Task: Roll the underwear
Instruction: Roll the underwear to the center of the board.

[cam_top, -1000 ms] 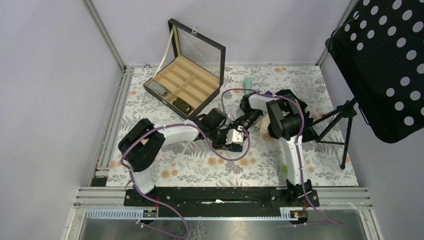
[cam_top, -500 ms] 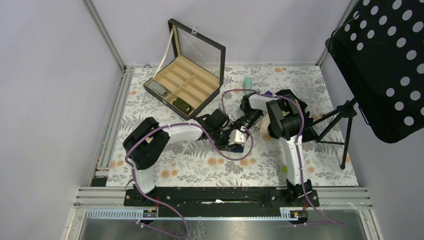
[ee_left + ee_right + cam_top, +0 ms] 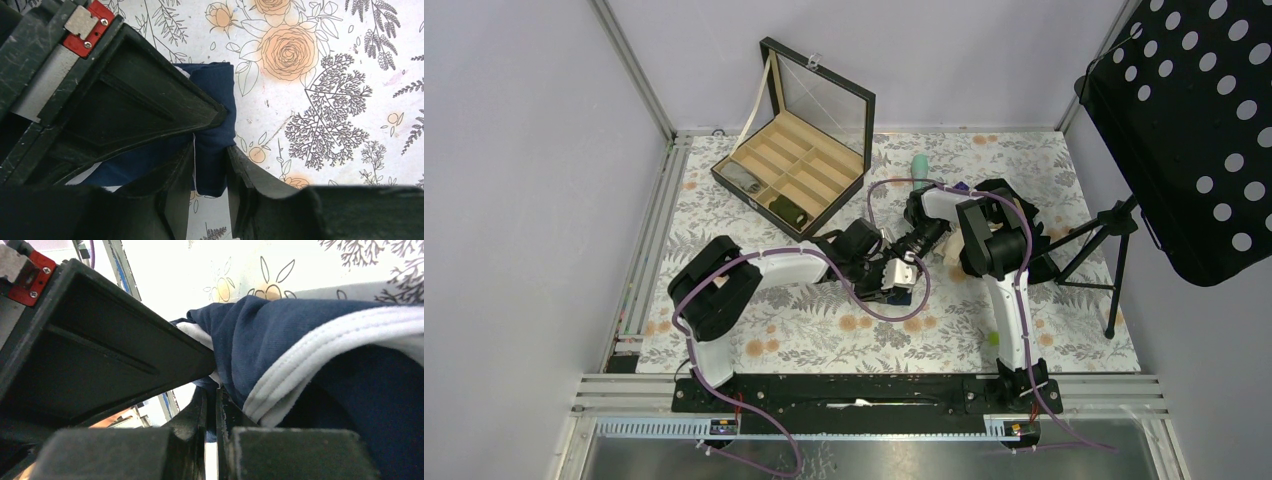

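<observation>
The underwear [image 3: 215, 105] is a navy cloth bundle with a white waistband edge [image 3: 320, 347], lying on the flowered table cover. My left gripper [image 3: 210, 167] is shut on a folded strip of it, with navy cloth filling the gap between its fingers. My right gripper [image 3: 216, 410] meets it from the other side, its jaws nearly together on a thin edge of the same cloth. In the top view both grippers [image 3: 898, 268] come together mid-table and hide almost all of the garment.
An open black box [image 3: 796, 168] with tan compartments, some holding dark rolls, stands at the back left. A teal object [image 3: 919, 165] lies behind the right arm. A black perforated music stand [image 3: 1194, 130] on a tripod [image 3: 1104, 262] stands at the right.
My left arm has shifted only slightly. The right arm has barely moved. Both grips look unchanged.
</observation>
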### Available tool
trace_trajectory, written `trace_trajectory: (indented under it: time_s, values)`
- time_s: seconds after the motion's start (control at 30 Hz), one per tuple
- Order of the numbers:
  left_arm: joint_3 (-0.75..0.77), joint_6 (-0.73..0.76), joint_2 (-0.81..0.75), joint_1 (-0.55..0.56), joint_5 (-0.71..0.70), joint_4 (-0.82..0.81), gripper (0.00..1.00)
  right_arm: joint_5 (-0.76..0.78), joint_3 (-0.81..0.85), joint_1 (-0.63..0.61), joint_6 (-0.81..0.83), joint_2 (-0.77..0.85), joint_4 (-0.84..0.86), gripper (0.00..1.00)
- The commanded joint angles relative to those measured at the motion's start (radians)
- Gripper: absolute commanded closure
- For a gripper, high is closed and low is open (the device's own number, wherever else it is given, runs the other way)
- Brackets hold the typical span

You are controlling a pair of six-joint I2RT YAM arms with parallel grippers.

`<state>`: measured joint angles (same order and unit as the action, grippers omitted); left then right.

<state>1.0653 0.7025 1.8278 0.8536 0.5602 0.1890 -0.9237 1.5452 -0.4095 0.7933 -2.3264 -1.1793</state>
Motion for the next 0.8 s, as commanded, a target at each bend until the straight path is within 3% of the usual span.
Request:
trace_trajectory:
  time_s: [0.0,0.07,0.23,0.37,0.53,0.63,0.77]
  values:
    - [0.029,-0.019,0.001,0.023,0.081,-0.088,0.67,0.129,-0.002,-0.003,0.017,-0.049,0.095,0.98]
    - [0.039,-0.021,0.020,0.029,0.080,-0.087,0.72,0.130,-0.001,-0.003,0.014,-0.052,0.095,0.99]
    - [0.067,-0.025,0.049,0.031,0.086,-0.033,0.99,0.124,-0.002,-0.004,0.013,-0.045,0.094,0.95]
    - [0.086,-0.024,0.047,0.022,0.087,0.068,1.00,0.109,0.018,0.000,-0.002,0.017,0.092,0.72]
    - [0.093,0.003,0.043,-0.016,0.106,0.220,1.00,0.068,0.120,0.049,-0.030,0.136,0.060,0.56]
    - [0.080,0.010,0.036,-0.037,0.115,0.288,1.00,0.105,0.147,0.073,-0.077,0.168,0.075,0.54]
    - [0.051,0.001,0.007,-0.055,0.124,0.305,1.00,0.217,0.065,0.071,-0.190,0.189,0.212,0.60]
